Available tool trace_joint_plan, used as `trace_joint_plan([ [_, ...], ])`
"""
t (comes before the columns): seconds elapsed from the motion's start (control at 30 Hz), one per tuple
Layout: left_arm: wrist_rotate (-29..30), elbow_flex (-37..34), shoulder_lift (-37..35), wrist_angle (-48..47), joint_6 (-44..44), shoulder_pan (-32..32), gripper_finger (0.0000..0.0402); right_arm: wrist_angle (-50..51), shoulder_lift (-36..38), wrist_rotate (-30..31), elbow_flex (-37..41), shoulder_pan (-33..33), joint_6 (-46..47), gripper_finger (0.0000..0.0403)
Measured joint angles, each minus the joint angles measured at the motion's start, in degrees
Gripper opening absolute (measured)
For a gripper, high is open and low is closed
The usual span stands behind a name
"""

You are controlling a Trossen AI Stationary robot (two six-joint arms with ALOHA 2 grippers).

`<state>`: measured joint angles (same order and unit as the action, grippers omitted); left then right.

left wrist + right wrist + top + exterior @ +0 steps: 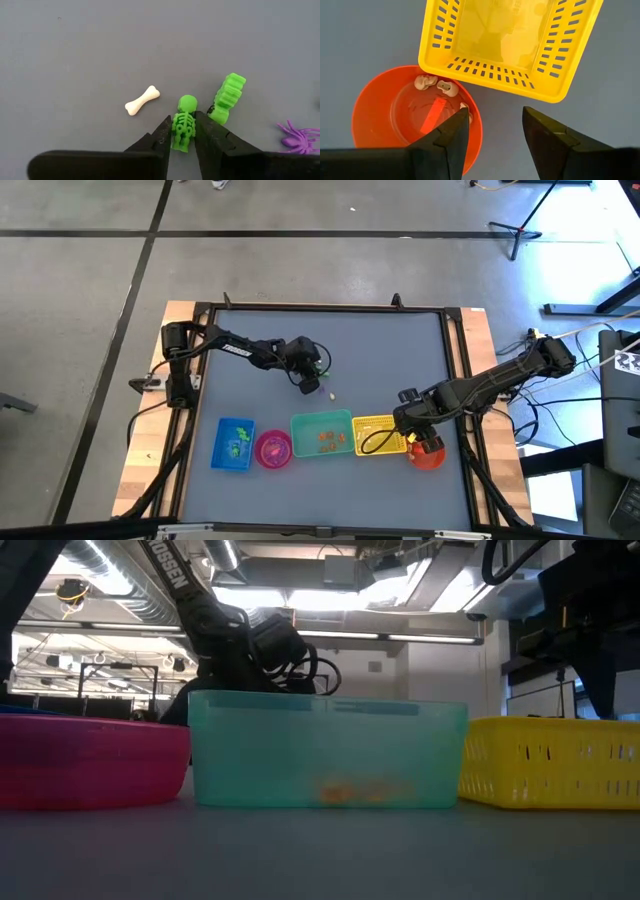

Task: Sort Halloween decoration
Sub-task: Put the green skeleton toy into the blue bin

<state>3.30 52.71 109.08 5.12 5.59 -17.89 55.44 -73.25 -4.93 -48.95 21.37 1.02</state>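
Left end effector (183, 131): low over the grey table (380, 350), its two dark fingers pressed against either side of a small green plastic skeleton figure (183, 128) lying on the surface.
Close neighbours: a small white plastic bone (142, 100) just beside the skeleton; a chunky green ridged trinket (227, 97) near the other finger; a purple plastic spider (299, 137) farther off.
Right end effector (495, 137): fingers spread apart, empty, above the rim of the round orange bowl (372, 107) and the yellow slotted plastic basket (540, 82).
Orange bowl contents: a few pale trinkets (434, 84).
Container row: blue tray (234, 444), pink bowl (273, 448), teal bin (322, 434) holding orange pieces.
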Motion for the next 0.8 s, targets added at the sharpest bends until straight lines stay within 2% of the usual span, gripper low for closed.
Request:
trace_joint_plan([
  [0.23,0.36,-0.13,-1.13,0.07,-0.16,-0.10,0.0044,0.02,0.00,0.00,0.00,-0.02,0.02,0.0182],
  [0.43,1.00,-0.24,-5.70,-2.24,-0.20,-0.26,0.0044,0.08,0.00,0.00,0.00,0.00,0.01,0.0182],
  [0.57,-0.37,-0.20,-11.02,-8.22,0.18,0.07,0.0044,0.05,0.00,0.02,0.00,-0.01,0.02,0.0182],
  [0.8,-10.38,-0.07,-23.52,-26.58,6.67,2.73,0.0044,0.21,0.00,1.62,-0.27,0.00,0.03,0.0182],
])
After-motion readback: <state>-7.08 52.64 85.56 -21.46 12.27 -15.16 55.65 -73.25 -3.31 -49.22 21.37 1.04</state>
